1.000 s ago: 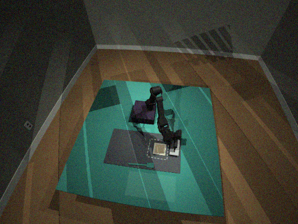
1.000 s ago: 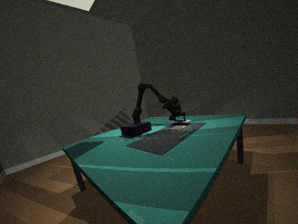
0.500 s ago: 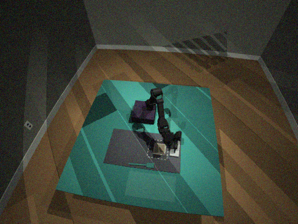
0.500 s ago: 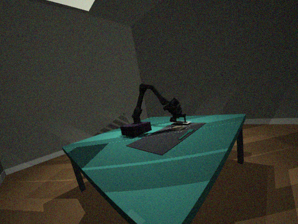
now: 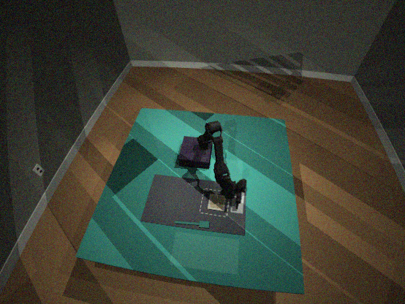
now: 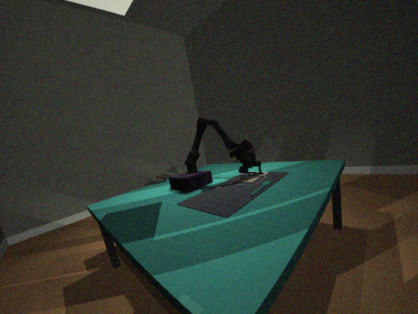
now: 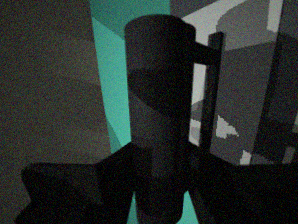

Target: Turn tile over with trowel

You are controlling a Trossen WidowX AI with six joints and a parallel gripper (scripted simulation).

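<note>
The pale tile (image 5: 216, 202) (image 6: 252, 180) lies flat on the dark mat (image 5: 164, 201) (image 6: 222, 201), inside the dashed outline (image 5: 200, 213). Its upper face looks plain yellowish; I cannot make out a mark. My gripper (image 5: 237, 200) (image 6: 253, 170) (image 7: 158, 140) is shut on the dark round handle of the trowel, low over the mat's right end. The trowel (image 5: 237, 210) (image 7: 159, 90) has a pale, flat blade just right of the outline, apart from the tile, at or just above the mat. My fingers partly hide the blade; its contact with the mat is unclear.
A teal flat tool (image 5: 204, 223) (image 6: 261, 188) lies along the mat's front edge. A dark purple box (image 5: 195, 151) (image 6: 190, 181) stands on the teal table (image 5: 139, 256) (image 6: 181, 249) behind the mat, beside the arm's base. Striped shadows cross the table.
</note>
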